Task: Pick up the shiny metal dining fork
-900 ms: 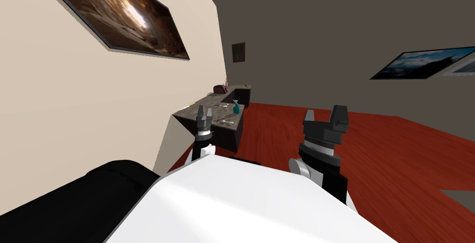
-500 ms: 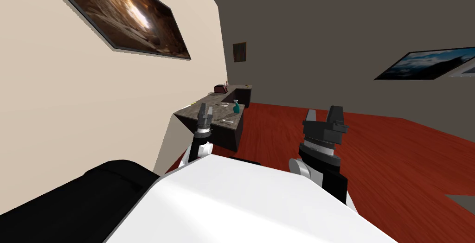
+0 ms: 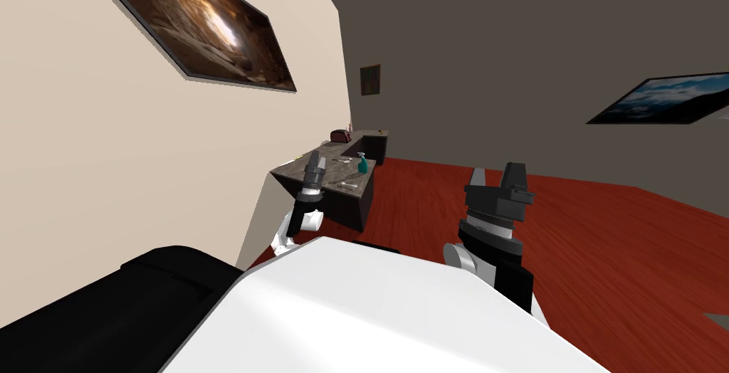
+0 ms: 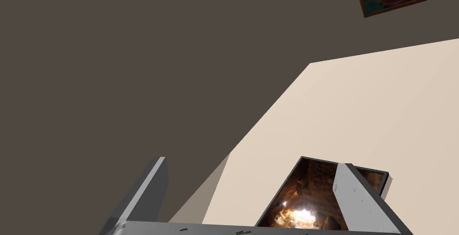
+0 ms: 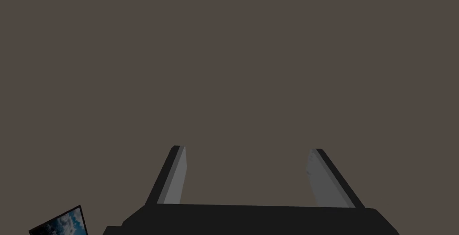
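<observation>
A dark stone-topped counter stands ahead along the beige wall. Two small pale utensils lie on it, one near the front edge and one farther back; I cannot tell which is the fork. My left gripper is raised in front of the counter's near end, still short of it. In the left wrist view the left gripper points up at the wall, open and empty. My right gripper is held up over the red floor, and the right wrist view shows the right gripper open and empty.
A teal spray bottle stands on the counter beside the utensils, and a dark red toaster sits at the far end. Red wooden floor spreads to the right of the counter. The beige wall runs close on my left.
My left arm has stretched up and forward toward the counter. The whole head view has shifted slightly right with my own move. The right arm has kept its pose.
</observation>
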Motion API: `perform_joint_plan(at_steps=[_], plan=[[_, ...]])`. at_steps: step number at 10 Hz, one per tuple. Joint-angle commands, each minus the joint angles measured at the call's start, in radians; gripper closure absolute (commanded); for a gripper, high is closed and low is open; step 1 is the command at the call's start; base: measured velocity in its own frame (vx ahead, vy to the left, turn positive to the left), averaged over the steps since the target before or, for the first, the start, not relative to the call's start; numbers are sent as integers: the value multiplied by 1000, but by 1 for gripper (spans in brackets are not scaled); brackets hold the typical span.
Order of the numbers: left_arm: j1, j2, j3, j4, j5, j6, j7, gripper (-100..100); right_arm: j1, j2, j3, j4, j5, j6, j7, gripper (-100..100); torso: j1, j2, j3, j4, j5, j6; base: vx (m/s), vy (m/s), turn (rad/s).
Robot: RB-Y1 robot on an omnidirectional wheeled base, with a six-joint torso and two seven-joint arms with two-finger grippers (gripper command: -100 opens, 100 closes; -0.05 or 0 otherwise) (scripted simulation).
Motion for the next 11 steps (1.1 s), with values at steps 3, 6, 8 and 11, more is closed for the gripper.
perform_joint_plan(at_steps=[3, 6, 8, 11], plan=[[-56, 28, 34, -4, -4, 96, -15, -100, 0, 0, 0, 0, 0, 0, 0, 0, 1, 0, 0, 0, 0, 0, -8, -36, 38], [-132, 54, 82, -3, -7, 180, -39, -100, 0, 0, 0, 0, 0, 0, 0, 0, 1, 0, 0, 0, 0, 0, -6, -51, 43], [-132, 54, 82, -3, -7, 217, -39, -100, 0, 0, 0, 0, 0, 0, 0, 0, 0, -1, 0, 0, 0, 0, 0, -32, 13], [-207, 72, 131, 0, -7, 310, -65, -100, 0, 0, 0, 0, 0, 0, 0, 0, 1, 0, 0, 0, 0, 0, -1, -40, 41]])
